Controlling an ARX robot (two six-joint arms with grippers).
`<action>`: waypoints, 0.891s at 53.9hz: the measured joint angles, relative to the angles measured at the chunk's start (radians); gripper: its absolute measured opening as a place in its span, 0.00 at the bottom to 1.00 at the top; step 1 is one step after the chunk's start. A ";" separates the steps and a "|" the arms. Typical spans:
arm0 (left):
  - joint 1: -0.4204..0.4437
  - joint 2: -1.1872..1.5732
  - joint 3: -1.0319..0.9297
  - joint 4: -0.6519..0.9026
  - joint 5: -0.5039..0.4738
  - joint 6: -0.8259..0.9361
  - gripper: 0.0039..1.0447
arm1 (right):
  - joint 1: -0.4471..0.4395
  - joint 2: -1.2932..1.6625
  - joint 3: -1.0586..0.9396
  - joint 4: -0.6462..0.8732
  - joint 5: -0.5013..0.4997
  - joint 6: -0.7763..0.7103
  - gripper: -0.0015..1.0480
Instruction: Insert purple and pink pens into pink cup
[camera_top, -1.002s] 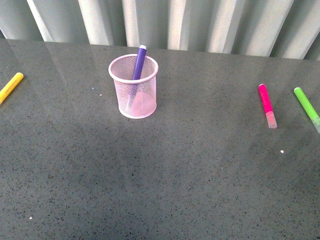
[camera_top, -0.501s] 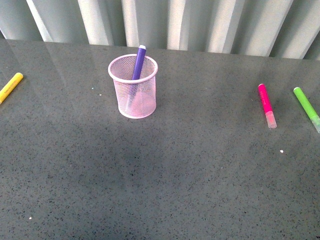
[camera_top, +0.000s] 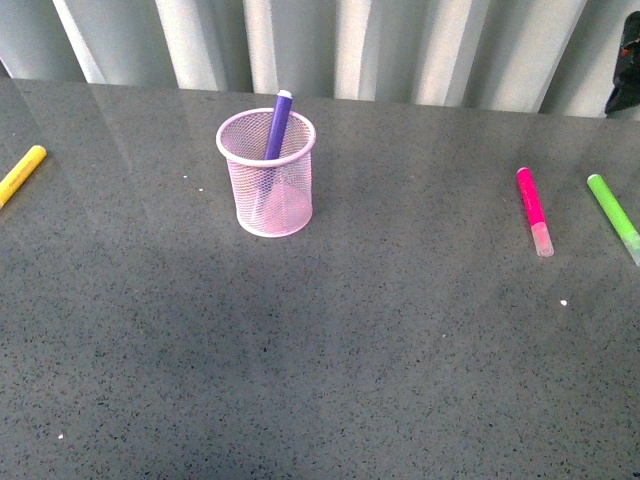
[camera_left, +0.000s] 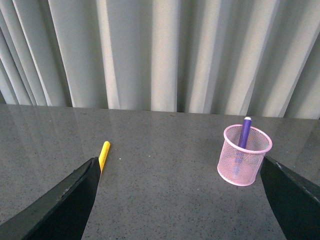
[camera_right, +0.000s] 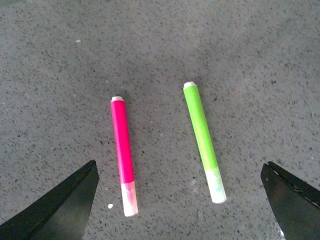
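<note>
One of the two pens is in place: the purple pen (camera_top: 277, 125) stands tilted inside the pink cup (camera_top: 268, 190), its pale end poking above the far side of the rim. The cup sits upright on the dark speckled table (camera_top: 350, 350), left of centre and toward the far edge. The pink pen (camera_top: 533, 210) lies flat on the table well apart from the cup, off to the right, with its translucent cap toward the robot. Just beside it, further right and roughly parallel but not touching, lies a green marker (camera_top: 612, 215), cap likewise toward the robot. The right gripper (camera_right: 179, 165) hangs over this pair with its jaws spread wide and nothing between them; both markers show in the gap, the pink one closer to one finger, the green one nearer the middle. The left gripper (camera_left: 178, 160) is also spread wide and holds nothing, looking across the table at the cup and at a yellow marker (camera_top: 20, 175) that lies near the table's left edge. A pleated grey curtain (camera_top: 380, 45) hangs behind the table. A dark shape (camera_top: 627, 60) cuts the upper right edge of the front view, too little showing to tell what it is.
</note>
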 joint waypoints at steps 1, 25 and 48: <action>0.000 0.000 0.000 0.000 0.000 0.000 0.94 | 0.002 0.004 0.006 -0.002 0.000 -0.003 0.93; 0.000 0.000 0.000 0.000 0.000 0.000 0.94 | 0.111 0.182 0.122 -0.032 0.019 -0.013 0.93; 0.000 0.000 0.000 0.000 0.000 0.000 0.94 | 0.135 0.289 0.246 -0.046 0.038 0.013 0.93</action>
